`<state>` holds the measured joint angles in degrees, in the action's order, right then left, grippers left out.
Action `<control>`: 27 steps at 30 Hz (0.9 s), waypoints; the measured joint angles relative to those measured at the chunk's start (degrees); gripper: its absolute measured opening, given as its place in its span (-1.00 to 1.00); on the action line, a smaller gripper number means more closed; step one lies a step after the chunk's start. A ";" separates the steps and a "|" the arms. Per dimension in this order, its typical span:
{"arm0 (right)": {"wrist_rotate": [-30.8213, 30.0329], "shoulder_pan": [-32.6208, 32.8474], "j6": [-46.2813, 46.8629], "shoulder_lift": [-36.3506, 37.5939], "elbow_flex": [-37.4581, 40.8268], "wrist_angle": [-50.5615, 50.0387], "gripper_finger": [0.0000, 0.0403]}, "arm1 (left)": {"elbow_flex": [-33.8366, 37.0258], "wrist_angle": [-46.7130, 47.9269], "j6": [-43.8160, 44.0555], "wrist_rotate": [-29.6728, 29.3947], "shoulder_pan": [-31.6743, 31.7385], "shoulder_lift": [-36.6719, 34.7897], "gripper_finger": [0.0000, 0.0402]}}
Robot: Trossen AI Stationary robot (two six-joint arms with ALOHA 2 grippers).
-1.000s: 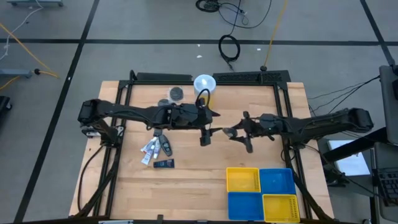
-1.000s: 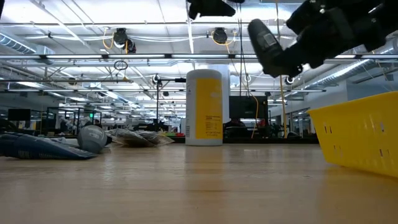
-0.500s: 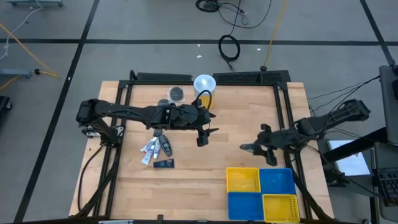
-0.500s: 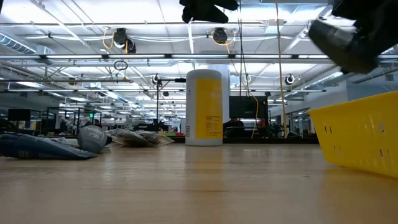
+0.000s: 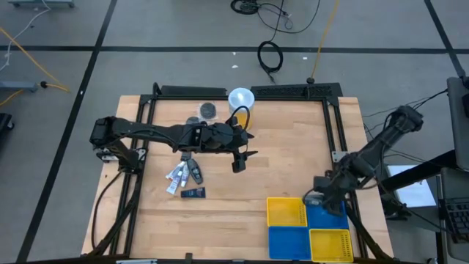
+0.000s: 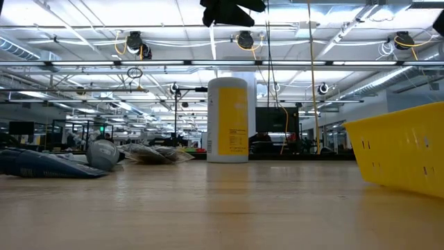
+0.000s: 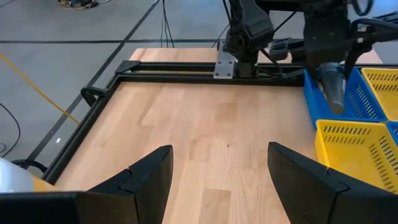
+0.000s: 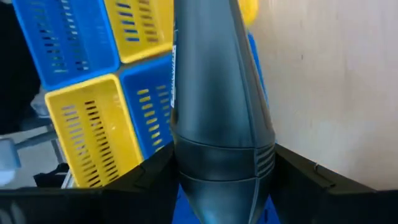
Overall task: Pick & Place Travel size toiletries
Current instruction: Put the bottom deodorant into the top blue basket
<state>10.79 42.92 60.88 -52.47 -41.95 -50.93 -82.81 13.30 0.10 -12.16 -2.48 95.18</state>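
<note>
My right gripper point(image 5: 314, 198) hangs over the far edge of the bins and is shut on a grey tube point(image 8: 217, 118); the left wrist view shows that tube point(image 7: 333, 87) above the blue bin point(image 7: 348, 106). My left gripper point(image 5: 238, 163) is open and empty above the table's middle. The other toiletries point(image 5: 187, 176), small white tubes and dark sachets, lie flat on the table's left part. Two grey round tins point(image 5: 208, 110) lie near the far edge. In the low view the toiletries point(image 6: 41, 163) lie at the left. My right gripper pinches the grey tube by its wider ribbed end point(image 8: 217, 168) between the two fingers point(image 8: 143, 180). The tube runs on along the fingers and points down, narrowing toward its free end point(image 7: 336, 107). It is lifted clear, above the bins.
Several bins, yellow point(image 5: 286, 211) and blue point(image 5: 327, 211), sit joined at the near right. A tall yellow-and-white canister point(image 5: 240, 99) stands by the far edge, also in the low view point(image 6: 227, 119). Black frame rails point(image 5: 337, 147) run along the table's sides. Bare wood lies between the arms.
My right gripper has carried the grey tube from the table's middle, close to my left gripper, toward the right and near edges, and now stands over the bins. It has left the low view. My left gripper has stayed about where it was, open.
</note>
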 joint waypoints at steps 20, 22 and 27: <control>-0.09 16.99 25.42 -3.22 0.02 0.51 -0.04 | 0.04 0.17 -0.02 0.00 0.00 0.04 0.27; -0.07 17.19 25.42 -3.81 0.02 0.63 -0.04 | 0.04 0.17 -0.02 0.00 -0.08 0.07 0.27; -0.03 17.20 25.38 -4.70 0.02 1.82 -0.04 | 0.04 0.17 -0.03 0.00 -0.20 0.07 0.27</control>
<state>10.76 60.12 86.26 -57.18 -41.93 -49.11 -82.76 13.47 0.06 -12.16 -2.68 95.24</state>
